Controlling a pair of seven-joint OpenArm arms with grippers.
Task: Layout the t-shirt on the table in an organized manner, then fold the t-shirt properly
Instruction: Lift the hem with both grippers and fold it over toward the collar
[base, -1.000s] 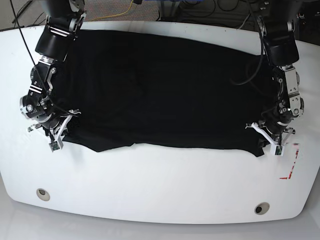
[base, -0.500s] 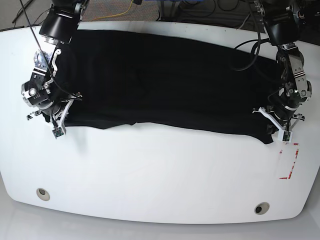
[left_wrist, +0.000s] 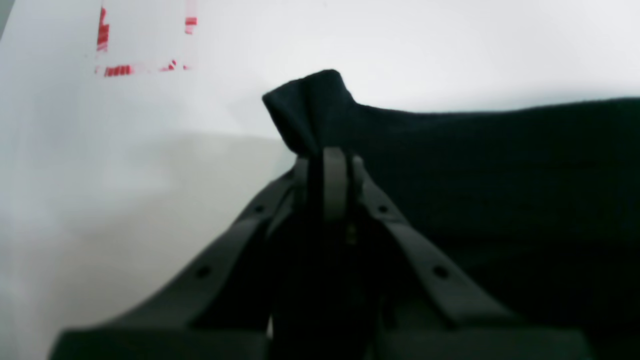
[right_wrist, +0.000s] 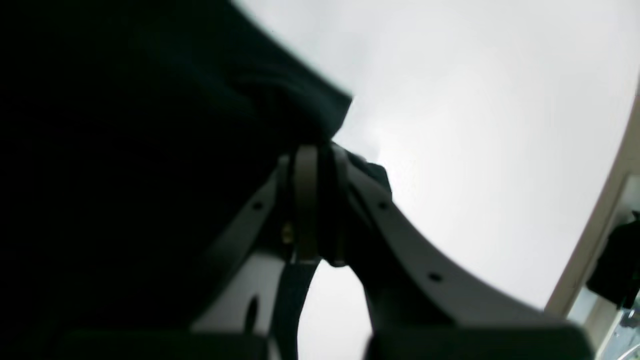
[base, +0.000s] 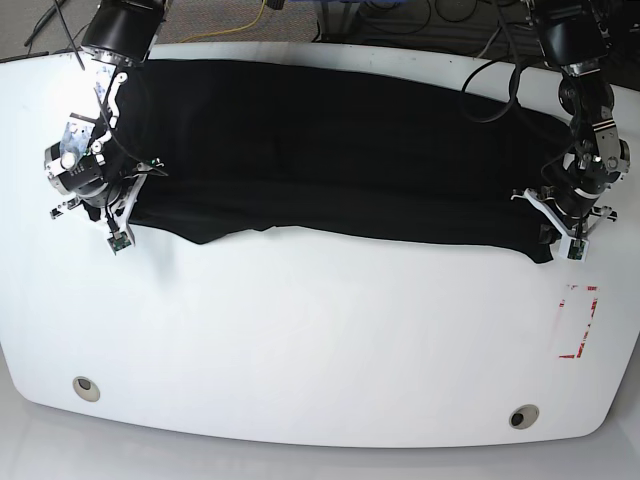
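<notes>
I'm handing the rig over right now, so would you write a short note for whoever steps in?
Left gripper: shut on a bunched corner of the t-shirt, near the red outline mark.
Right gripper: shut on the t-shirt's opposite near corner.
T-shirt: stretched sideways between the two grippers across the far half of the table; its near edge is uneven, dipping at the right arm's end.
Done: both corners gripped and the cloth spread wide.
Left: set it flat and smooth, release, then make the folds; none looks finished yet.
</notes>
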